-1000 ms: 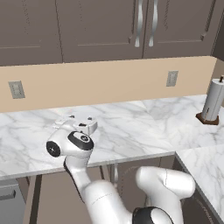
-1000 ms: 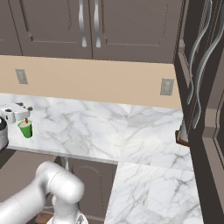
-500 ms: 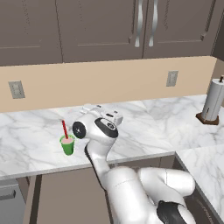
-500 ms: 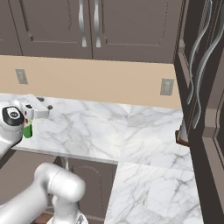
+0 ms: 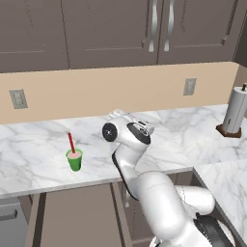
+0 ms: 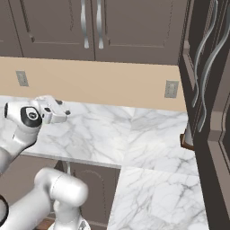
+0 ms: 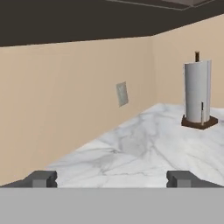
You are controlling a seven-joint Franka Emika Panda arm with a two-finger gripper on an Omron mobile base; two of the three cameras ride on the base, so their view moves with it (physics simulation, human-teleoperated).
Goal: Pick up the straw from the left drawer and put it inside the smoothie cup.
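1. Take the smoothie cup [image 5: 74,159] as your landmark. It stands upright on the marble counter [image 5: 193,135], near the counter's front edge, with pale pink filling at its rim.

2. The straw [image 5: 71,143] is in the cup. Its lower end sits in the pink filling and its red shaft rises above the rim, leaning a little toward the wall. Nothing touches it.

3. Your gripper [image 7: 111,179] is well apart from the cup, off to the cup's right and above the counter. In the left base view the hand sits at the top of the arm, clear of both cup and straw.

4. The gripper's two finger tips [image 7: 41,178] stand wide apart in the hand view, with bare counter between them. It carries nothing.

5. The hand camera faces away from the cup, toward the paper towel holder [image 7: 197,97] in the far corner and the wall outlet [image 7: 122,94] on the beige backsplash.

6. The left drawer can be made out under the counter near the cup.

7. My judgement is that the placing step is done. The straw stands in the cup by its own weight, and the hand is free of it.

8. The next move calls for little. Keep the arm on the far side from the cup, so that no link brushes the straw or tips the cup, and bring it to rest.
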